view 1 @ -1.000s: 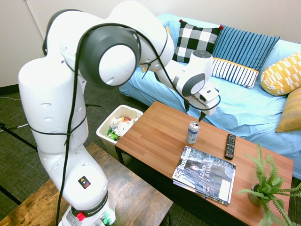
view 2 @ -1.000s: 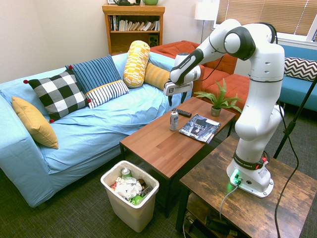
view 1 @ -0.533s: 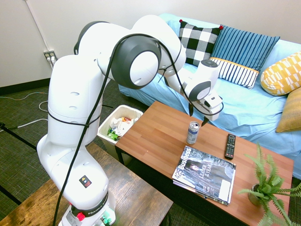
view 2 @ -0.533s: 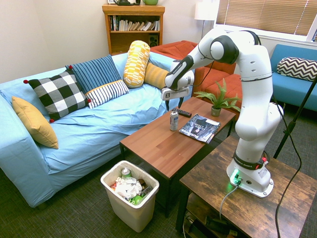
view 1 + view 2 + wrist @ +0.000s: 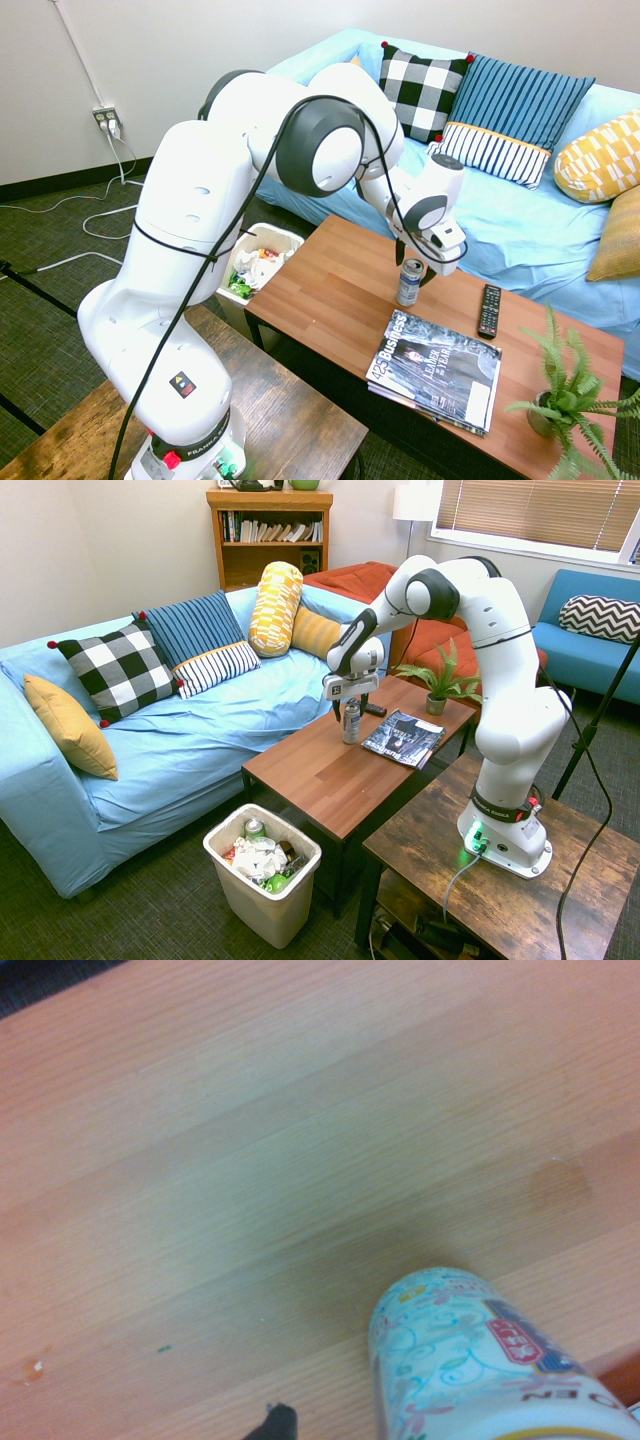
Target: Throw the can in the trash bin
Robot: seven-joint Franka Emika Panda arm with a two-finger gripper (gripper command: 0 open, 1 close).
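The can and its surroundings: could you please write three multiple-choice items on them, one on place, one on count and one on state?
1. Where does the can stand?
A. on the wooden table
B. in the bin
C. on the sofa

2. How many magazines lie flat on that table beside the can, going by the cover on top?
A. none
B. one
C. four

3. How is the gripper?
A. shut on the remote
B. open, around the top of the upright can
C. open over the bin

Answers: 1 A, the can stands upright on the tabletop; 2 B, only one cover shows beside it; 3 B, the fingers straddle the can's top, spread apart.
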